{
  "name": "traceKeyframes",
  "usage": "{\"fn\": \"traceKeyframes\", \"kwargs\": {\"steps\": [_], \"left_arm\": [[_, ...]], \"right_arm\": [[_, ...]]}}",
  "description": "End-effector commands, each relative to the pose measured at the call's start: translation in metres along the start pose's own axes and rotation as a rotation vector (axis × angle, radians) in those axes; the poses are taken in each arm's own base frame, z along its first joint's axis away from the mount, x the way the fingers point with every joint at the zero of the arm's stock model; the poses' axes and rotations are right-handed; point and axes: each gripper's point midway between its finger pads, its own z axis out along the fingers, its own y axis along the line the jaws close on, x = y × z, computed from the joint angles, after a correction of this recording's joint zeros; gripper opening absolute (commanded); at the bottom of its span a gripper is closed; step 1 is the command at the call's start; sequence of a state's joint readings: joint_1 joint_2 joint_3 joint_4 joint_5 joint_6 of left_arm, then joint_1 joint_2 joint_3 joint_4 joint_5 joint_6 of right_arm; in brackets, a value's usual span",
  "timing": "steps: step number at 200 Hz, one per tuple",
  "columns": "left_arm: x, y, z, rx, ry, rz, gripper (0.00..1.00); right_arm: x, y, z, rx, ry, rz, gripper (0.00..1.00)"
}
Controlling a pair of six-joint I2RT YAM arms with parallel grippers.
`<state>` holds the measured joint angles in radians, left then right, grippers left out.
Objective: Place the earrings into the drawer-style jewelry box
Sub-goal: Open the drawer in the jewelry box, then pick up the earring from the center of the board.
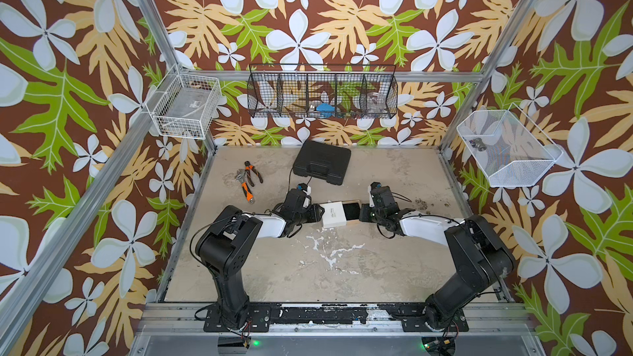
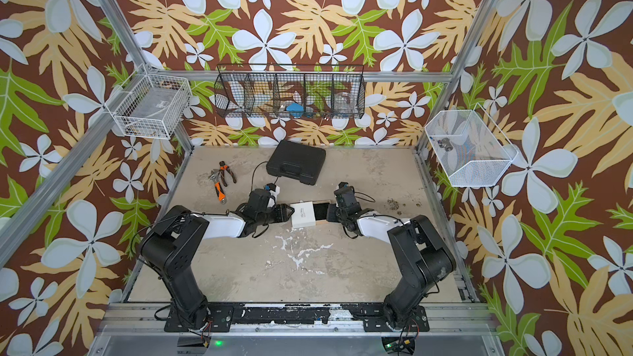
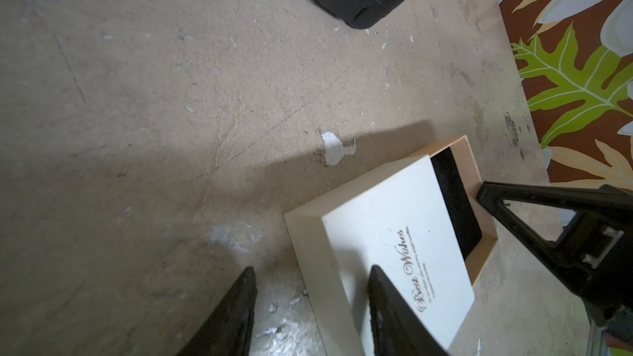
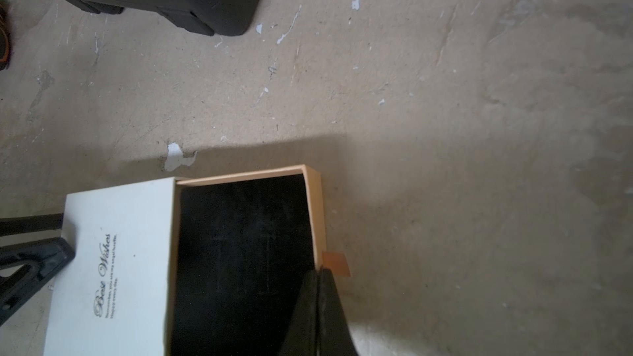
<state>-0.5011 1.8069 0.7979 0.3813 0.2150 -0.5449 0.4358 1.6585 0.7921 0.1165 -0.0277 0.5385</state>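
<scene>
A robot test cell in a lab: aluminium framing boxes in a worn, paint-flecked tabletop, with floral-print panels as walls. A left arm and a right arm are bolted to a rail along the near edge. Wire baskets hang from the frame; pliers and a black case lie near the far edge.

I see: black case flat at the back of the table, pliers to its left, apart. Black basket, white basket and mesh basket on the walls. Paint flecks mid-table.
</scene>
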Motion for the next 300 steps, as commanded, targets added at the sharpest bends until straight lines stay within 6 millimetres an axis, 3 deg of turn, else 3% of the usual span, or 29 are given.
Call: {"fn": "traceKeyframes", "kwargs": {"steps": [1, 86, 127, 156, 196, 220, 255, 268, 300], "left_arm": [[0.035, 0.036, -0.002, -0.151, 0.122, -0.004, 0.53], [0.034, 0.034, -0.002, -0.148, 0.122, -0.003, 0.54], [0.022, 0.029, -0.004, -0.144, 0.097, -0.007, 0.64], [0.010, 0.015, -0.008, -0.101, 0.074, -0.015, 0.69], [-0.005, 0.001, -0.022, -0.081, 0.036, -0.014, 0.75], [-0.014, -0.005, -0.039, -0.087, 0.005, -0.023, 0.78], [-0.009, -0.026, -0.074, -0.045, -0.046, -0.027, 0.78], [0.000, -0.030, -0.087, -0.036, -0.054, -0.023, 0.77], [0.030, -0.013, -0.111, -0.043, -0.055, -0.038, 0.72]], "right_arm": [[0.004, -0.011, -0.001, 0.049, 0.012, -0.011, 0.03], [-0.003, -0.002, 0.000, 0.015, 0.008, -0.014, 0.04], [-0.014, 0.009, -0.016, -0.021, -0.006, -0.023, 0.18], [-0.016, 0.015, -0.028, -0.052, -0.006, -0.026, 0.30], [-0.008, 0.023, -0.051, -0.113, 0.003, -0.023, 0.32], [0.004, 0.038, -0.073, -0.162, -0.001, -0.053, 0.32], [0.048, 0.074, -0.097, -0.226, 0.042, -0.158, 0.28], [0.066, 0.081, -0.104, -0.242, 0.060, -0.173, 0.26], [0.115, 0.100, -0.118, -0.292, 0.075, -0.279, 0.25]]}}
